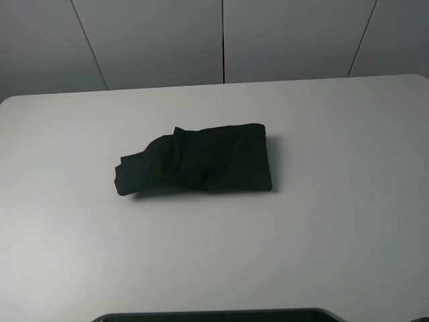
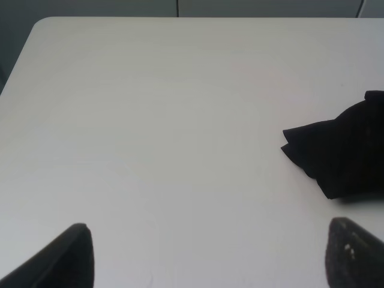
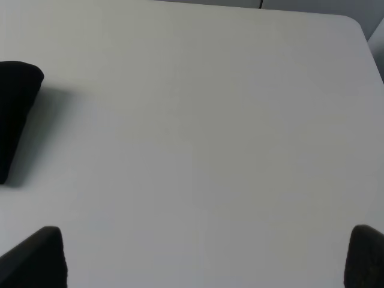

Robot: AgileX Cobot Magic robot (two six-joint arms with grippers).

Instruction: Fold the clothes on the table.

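Exterior high view: black cloth [image 1: 201, 161] folded into a compact bundle near centre of white table [image 1: 322, 228], slightly toward 11 o'clock from the middle. Right end squared off and neat, running from 12 to 6 o'clock; left end narrower, rumpled, with loose layers poking out toward 9 o'clock. Small raised flap on the top edge near 11 o'clock of the bundle. Grey wall panels [image 1: 221, 40] beyond the far table edge at 12 o'clock. Dark curved rim [image 1: 218, 315] at 6 o'clock, at the frame's lower edge. Neither arm seen over the table.

Left wrist view: left gripper [image 2: 210, 258] spread wide, two dark fingertips [image 2: 72, 258] at the lower corners, bare table [image 2: 150, 120] between them. Nothing held. Cloth [image 2: 342, 150] toward 3 o'clock, its layered pointed end facing 9 o'clock, well apart from one fingertip and near but not touching the other.

Right wrist view: right gripper [image 3: 207, 258] likewise spread wide, dark fingertips [image 3: 42, 258] at the lower corners, empty between. Table [image 3: 210, 120] fills the frame. Cloth [image 3: 15, 114] only partly seen at 9 o'clock, rounded corner and shadow on the surface, apart from the fingertips.
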